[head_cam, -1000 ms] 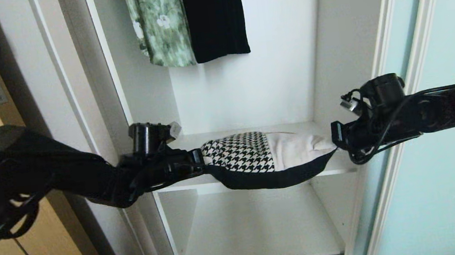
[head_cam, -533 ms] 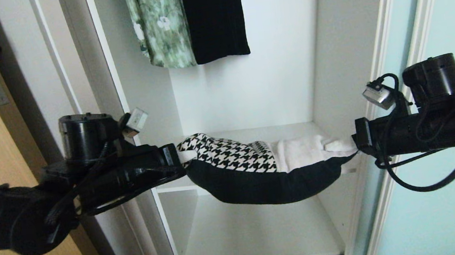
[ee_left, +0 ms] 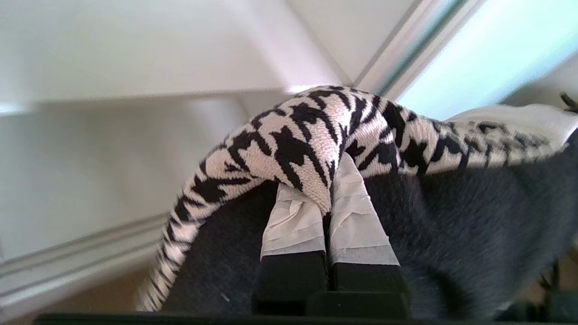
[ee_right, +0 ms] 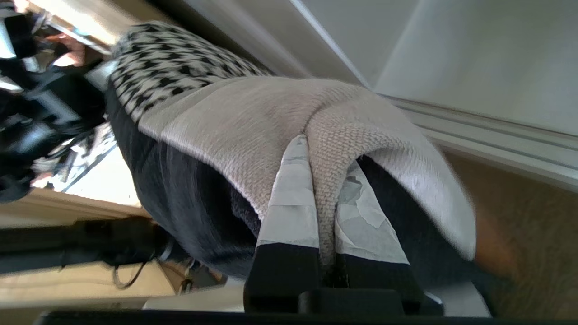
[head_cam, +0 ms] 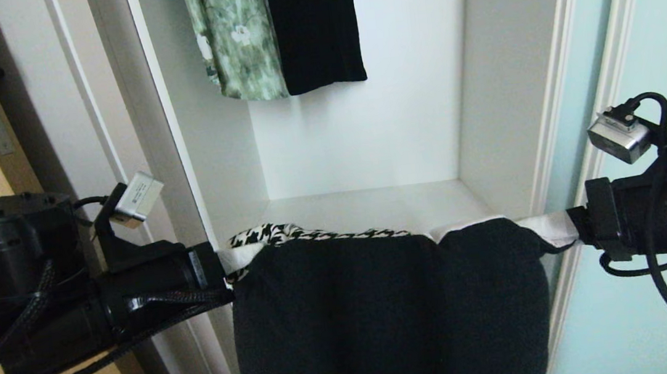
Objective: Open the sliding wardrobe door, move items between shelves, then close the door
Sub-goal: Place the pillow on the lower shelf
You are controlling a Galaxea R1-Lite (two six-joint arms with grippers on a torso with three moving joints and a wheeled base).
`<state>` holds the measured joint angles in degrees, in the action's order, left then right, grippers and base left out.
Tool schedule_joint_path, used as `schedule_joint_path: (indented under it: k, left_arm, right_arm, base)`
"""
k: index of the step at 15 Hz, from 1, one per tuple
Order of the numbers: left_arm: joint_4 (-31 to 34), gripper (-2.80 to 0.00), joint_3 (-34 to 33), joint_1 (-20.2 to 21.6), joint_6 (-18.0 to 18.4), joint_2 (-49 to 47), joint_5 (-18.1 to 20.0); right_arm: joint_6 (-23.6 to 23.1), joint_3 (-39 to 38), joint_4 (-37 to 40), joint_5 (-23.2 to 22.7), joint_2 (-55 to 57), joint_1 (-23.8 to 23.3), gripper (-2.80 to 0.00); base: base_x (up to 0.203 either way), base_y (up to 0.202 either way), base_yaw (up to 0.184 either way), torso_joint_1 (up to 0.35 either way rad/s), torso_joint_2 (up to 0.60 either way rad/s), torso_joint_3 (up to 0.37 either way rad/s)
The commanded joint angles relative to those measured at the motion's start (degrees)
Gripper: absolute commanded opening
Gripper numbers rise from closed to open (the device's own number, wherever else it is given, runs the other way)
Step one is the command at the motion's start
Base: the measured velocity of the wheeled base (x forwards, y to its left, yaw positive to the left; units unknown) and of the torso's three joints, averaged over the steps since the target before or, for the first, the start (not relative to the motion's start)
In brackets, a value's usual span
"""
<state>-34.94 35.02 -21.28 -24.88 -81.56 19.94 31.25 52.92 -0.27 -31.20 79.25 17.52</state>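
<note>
Both grippers are clamped on the items (head_cam: 390, 311): left gripper (head_cam: 225, 273) pinches the houndstooth end, right gripper (head_cam: 570, 230) the beige end, in front of the shelf (head_cam: 373, 207).

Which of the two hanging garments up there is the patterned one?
The green floral garment, hanging left of the plain black garment; only it carries a print.

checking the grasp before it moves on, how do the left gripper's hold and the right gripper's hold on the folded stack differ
The left gripper pinches the houndstooth piece at the left end of the folded stack; the right gripper pinches the beige woven piece at the right end. The left gripper sits before the wardrobe's left frame, the right gripper before the sliding wardrobe door. Both are shut on cloth, tips taped white, with the dark fleecy piece sagging between them.
</note>
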Motion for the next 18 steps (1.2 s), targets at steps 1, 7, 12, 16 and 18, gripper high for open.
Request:
schedule_joint_path:
  k: [1,7,12,16,18]
  left_arm:
    - [-0.3,-2.80,-3.4,-1.9,-0.2,4.3,0.1]
    - [-0.5,-2.80,-7.8,-5.2,-0.1,5.2,0.3]
    - [-1.4,-2.80,-6.6,-5.1,0.0,-0.9,0.0]
    - [-1.6,-2.80,-6.0,-4.5,0.0,-1.0,-1.1]
    - [-1.6,-2.80,-6.1,-4.5,0.0,-1.3,-1.4]
  right_arm:
    - [0.5,-3.5,0.0,-0.2,-5.1,1.9,-2.80]
    - [3.7,-8.8,-0.8,-0.2,-6.5,2.7,-2.80]
    - [3.9,-8.6,-2.3,-0.2,-2.4,2.7,-2.80]
    - [4.9,-9.2,-4.5,-0.3,-1.7,2.7,-2.80]
    - [4.8,-10.0,-4.6,-0.3,-1.3,2.7,-2.80]
  base:
    - [0.000,0.000,0.000,0.000,0.00,0.000]
    - [0.000,0.000,0.000,0.000,0.00,0.000]
    - [0.000,0.000,0.000,0.000,0.00,0.000]
    - [-0.136,0.000,0.000,0.004,0.00,0.001]
    - [-0.196,0.000,0.000,0.000,0.00,0.002]
